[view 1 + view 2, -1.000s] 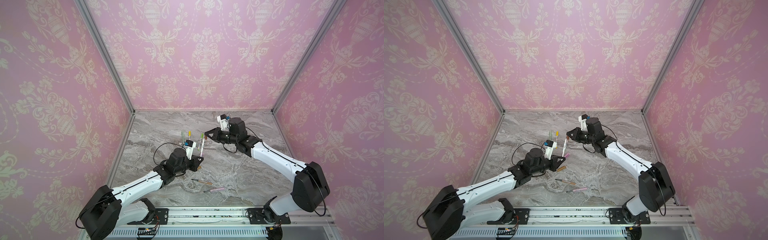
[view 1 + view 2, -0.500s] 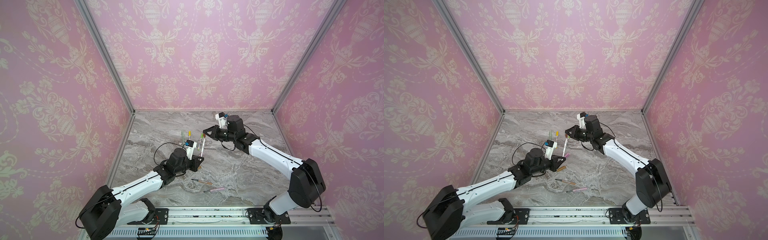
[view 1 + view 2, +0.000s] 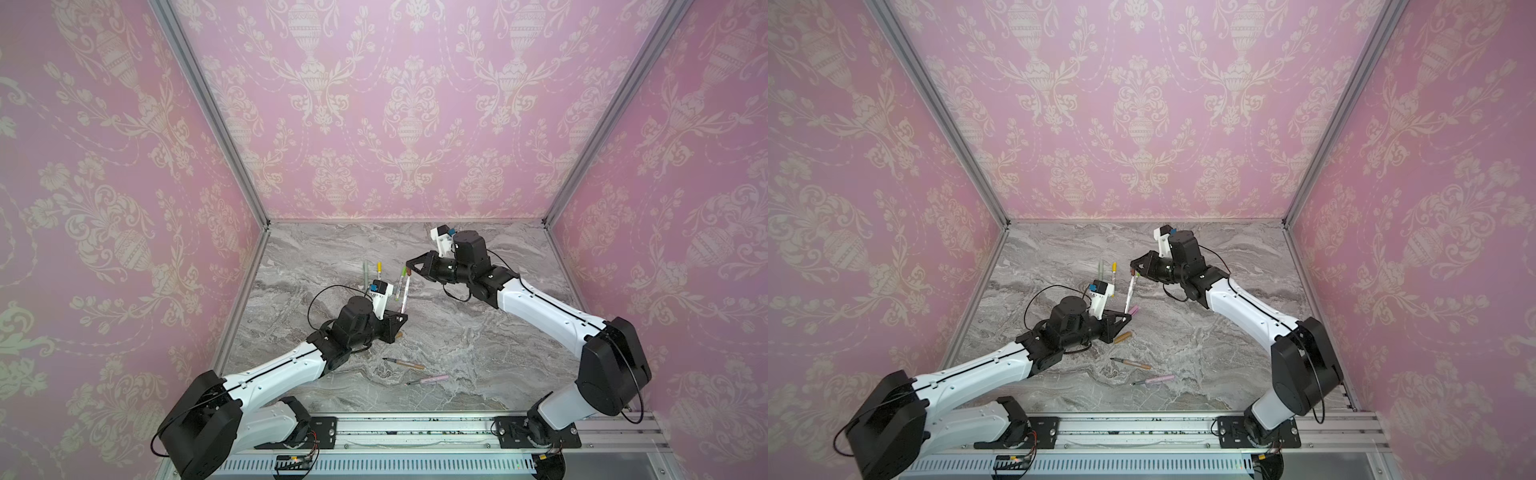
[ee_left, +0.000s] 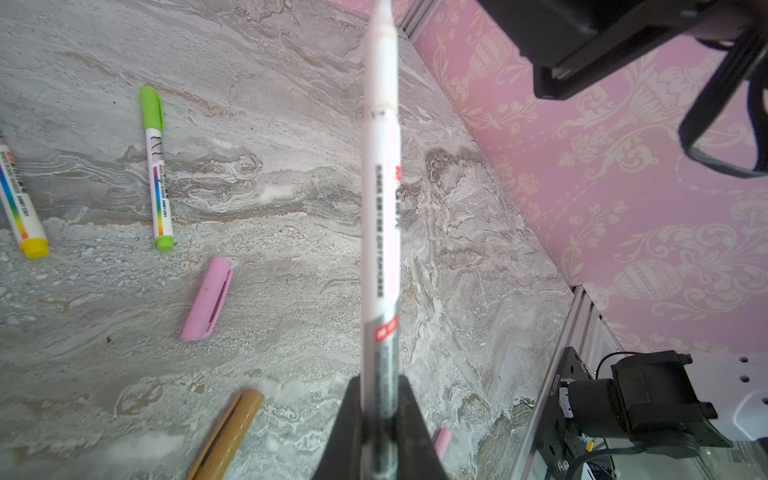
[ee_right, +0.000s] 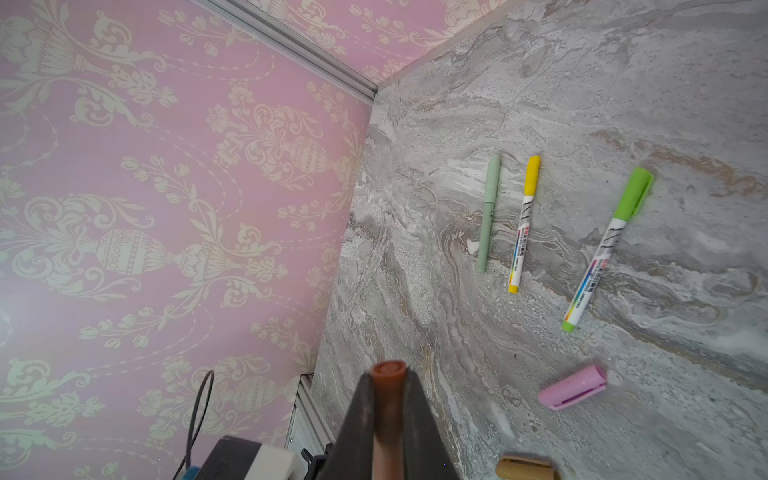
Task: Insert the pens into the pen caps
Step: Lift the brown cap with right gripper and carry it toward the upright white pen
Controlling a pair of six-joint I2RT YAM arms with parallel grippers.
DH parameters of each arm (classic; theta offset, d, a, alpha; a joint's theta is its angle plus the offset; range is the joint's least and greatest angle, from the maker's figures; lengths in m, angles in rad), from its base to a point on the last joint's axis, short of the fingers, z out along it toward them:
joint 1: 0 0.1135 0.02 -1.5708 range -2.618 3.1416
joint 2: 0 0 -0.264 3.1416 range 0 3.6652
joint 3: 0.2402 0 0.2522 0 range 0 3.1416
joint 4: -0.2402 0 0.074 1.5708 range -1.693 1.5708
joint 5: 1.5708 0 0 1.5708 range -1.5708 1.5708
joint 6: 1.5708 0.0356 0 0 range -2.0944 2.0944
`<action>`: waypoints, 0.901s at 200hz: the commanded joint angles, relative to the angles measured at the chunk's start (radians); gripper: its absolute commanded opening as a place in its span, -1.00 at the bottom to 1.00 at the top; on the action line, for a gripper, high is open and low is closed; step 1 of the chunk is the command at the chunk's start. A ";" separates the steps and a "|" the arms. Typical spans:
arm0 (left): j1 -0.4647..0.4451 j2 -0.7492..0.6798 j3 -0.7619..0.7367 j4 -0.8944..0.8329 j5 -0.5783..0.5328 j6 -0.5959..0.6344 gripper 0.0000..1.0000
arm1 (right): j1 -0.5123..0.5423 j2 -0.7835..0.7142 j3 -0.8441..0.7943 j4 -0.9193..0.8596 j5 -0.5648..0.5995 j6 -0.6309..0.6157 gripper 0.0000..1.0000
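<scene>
Straight out from my left gripper, which pinches the white pen by its lower end, the barrel runs up with the tip toward my right gripper. That one is clamped on the brown cap, right at the pen tip. I can't tell if they're touching or lined up. I judge the cap must come down along the barrel's axis.

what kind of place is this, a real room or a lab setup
Probably a lab robot cell, not a room: pink wallpaper panels in aluminium framing, two arms bolted to a rail.
</scene>
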 commanded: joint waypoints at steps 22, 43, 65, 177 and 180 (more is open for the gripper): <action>-0.006 -0.017 0.026 -0.015 -0.020 0.026 -1.00 | -0.008 -0.005 0.023 -0.017 0.000 -0.038 -1.00; -0.007 -0.016 0.027 -0.015 -0.023 0.026 -1.00 | -0.007 -0.007 0.018 -0.014 -0.002 -0.036 -1.00; -0.006 -0.015 0.028 -0.016 -0.023 0.026 -1.00 | -0.008 -0.011 0.013 -0.012 -0.004 -0.038 -1.00; -0.008 -0.023 0.028 -0.023 -0.026 0.026 -1.00 | -0.009 0.023 0.086 -0.045 0.023 -0.069 -1.00; -0.008 -0.025 0.028 -0.024 -0.026 0.027 -1.00 | -0.009 0.024 0.087 -0.047 0.025 -0.071 -1.00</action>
